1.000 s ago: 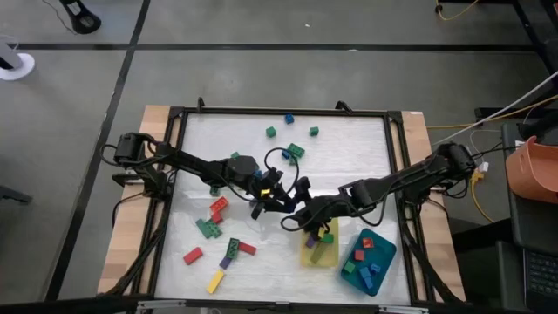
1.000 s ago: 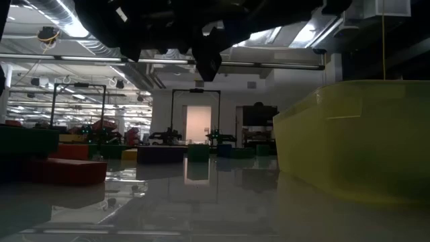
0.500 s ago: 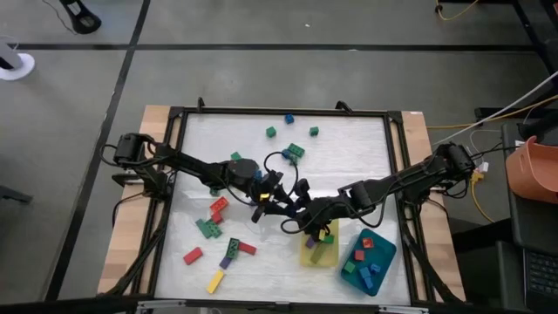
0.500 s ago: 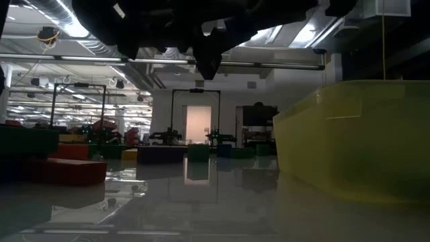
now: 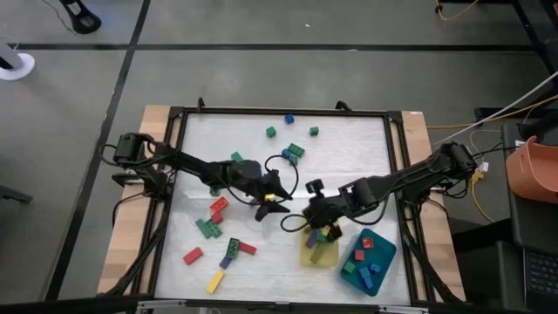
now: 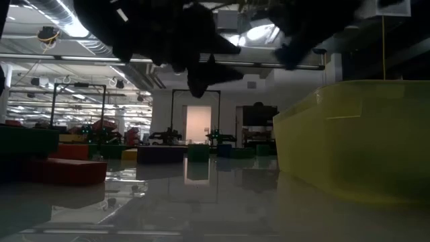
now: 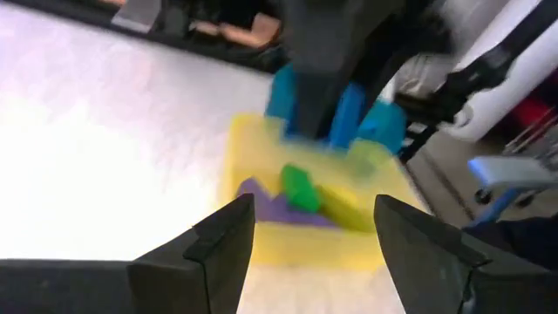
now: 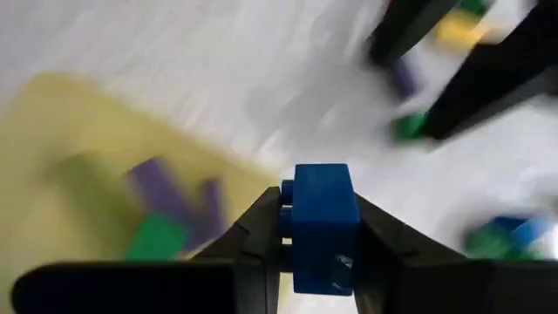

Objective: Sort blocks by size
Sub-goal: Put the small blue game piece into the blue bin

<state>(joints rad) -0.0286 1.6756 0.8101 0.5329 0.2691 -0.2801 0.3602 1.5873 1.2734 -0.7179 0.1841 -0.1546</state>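
Near the table centre, the right gripper (image 8: 321, 228) has its fingers clamped on a small blue block (image 8: 324, 220), above the table close to the edge of the yellow tray (image 5: 308, 255). The left gripper (image 7: 311, 228) sits just beside it toward the table's middle, fingers spread apart and holding nothing. Sorting appears to be partly done: the yellow tray already contains purple and green blocks (image 7: 297, 188), and the teal tray (image 5: 384, 262) holds red and blue pieces. Work remaining, as far as can be judged: a scatter of red, green, yellow and purple blocks (image 5: 212, 228) lies on the left portion of the table, and several green and blue blocks (image 5: 293, 153) lie toward the far edge. View differences: the right wrist view best shows the grip on the blue block; the high view alone shows both trays and all loose blocks together; the low view shows only the yellow tray's wall (image 6: 356, 138) and the dark arms overhead.
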